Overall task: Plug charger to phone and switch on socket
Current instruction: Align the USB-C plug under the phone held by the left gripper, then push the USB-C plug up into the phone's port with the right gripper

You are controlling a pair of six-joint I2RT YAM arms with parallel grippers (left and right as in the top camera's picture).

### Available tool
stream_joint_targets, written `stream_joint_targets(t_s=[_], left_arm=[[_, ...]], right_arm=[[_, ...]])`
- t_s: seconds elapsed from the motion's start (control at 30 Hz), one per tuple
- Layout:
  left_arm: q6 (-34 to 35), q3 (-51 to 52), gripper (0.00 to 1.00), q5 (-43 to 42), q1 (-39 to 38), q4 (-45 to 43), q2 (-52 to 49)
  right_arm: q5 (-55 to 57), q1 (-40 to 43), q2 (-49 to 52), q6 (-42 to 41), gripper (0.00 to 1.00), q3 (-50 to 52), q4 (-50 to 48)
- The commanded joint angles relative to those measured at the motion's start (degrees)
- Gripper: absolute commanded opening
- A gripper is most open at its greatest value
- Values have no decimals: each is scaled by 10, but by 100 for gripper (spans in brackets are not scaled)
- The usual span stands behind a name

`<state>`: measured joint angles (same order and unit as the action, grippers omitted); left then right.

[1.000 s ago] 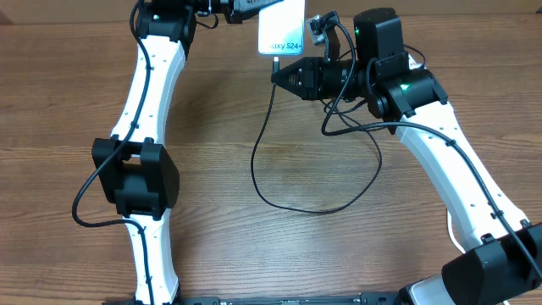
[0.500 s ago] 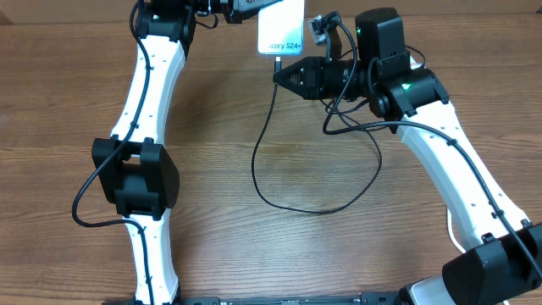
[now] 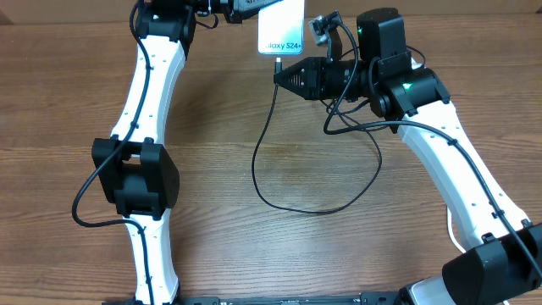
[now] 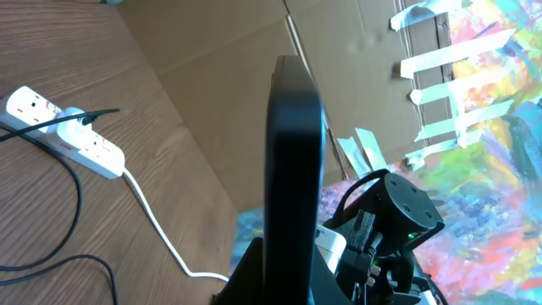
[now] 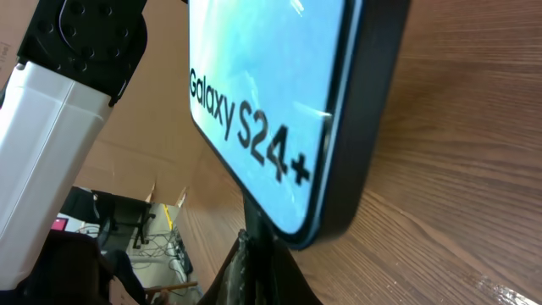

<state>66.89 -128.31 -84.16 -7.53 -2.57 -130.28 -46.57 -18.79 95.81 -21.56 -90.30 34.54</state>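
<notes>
My left gripper is shut on the phone and holds it up at the table's far edge, its blue screen reading "Galaxy S24+". In the left wrist view the phone is a dark edge-on slab rising from the jaws. My right gripper is shut on the connector tip of the charger, held at the phone's lower short edge. The right jaws sit just under that edge. The cable loops over the table. The socket lies on the right with a plug in it.
The socket's thin white cord runs across the wood. The right arm's body is close behind the phone. The left arm stretches along the table's left side.
My right gripper has hardly moved with the connector. The phone and the left arm have not moved.
</notes>
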Motion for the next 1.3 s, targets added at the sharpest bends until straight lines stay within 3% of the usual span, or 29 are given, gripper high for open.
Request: stream_joint_targets(t_s=[0.0,1.27], left_arm=[[-18,-13,4,3,-2,-3,19],[-52,-13,4,0,-4,15,10]], right_arm=[[-11,2,-1,6,4,-6,-2],[-17,10,-1,4,4,-17,2]])
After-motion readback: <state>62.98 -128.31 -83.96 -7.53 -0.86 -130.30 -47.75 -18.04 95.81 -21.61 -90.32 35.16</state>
